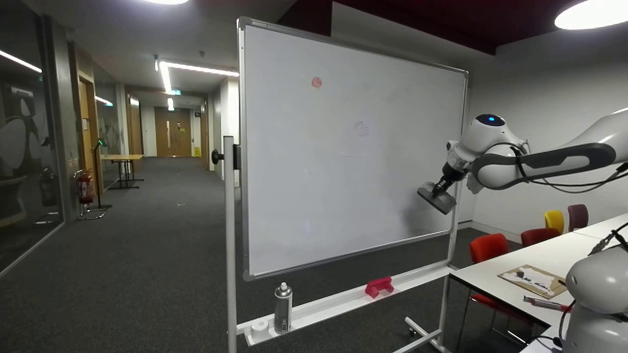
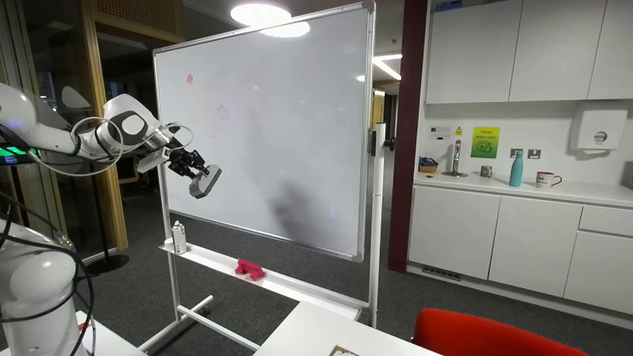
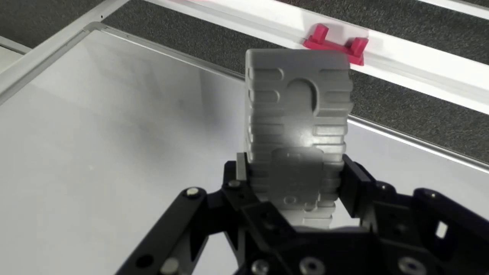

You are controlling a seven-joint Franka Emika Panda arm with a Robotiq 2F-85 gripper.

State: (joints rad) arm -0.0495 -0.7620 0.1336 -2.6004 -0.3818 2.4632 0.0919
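Exterior view: a sign [image 2: 485, 142] reads "Clean after use!" while the tool [image 2: 200, 173] clamps a grey eraser [image 2: 206, 184].

Below the gripper [image 3: 296, 179], a white tray [image 1: 333, 308] is seen; on it a red bracket [image 1: 379, 287] is placed, and farther from the gripper a spray can [image 1: 283, 310] is stood beside a white cylindrical piece [image 1: 259, 328]. Lower than the gripper too, a white table [image 1: 554, 250] is seen, on which a cardboard sheet [image 1: 532, 281] and a red-and-grey pen-like object [image 1: 547, 304] are laid. Lowest of all, the whiteboard stand [image 1: 229, 235] is carried by dark carpet [image 1: 147, 274]
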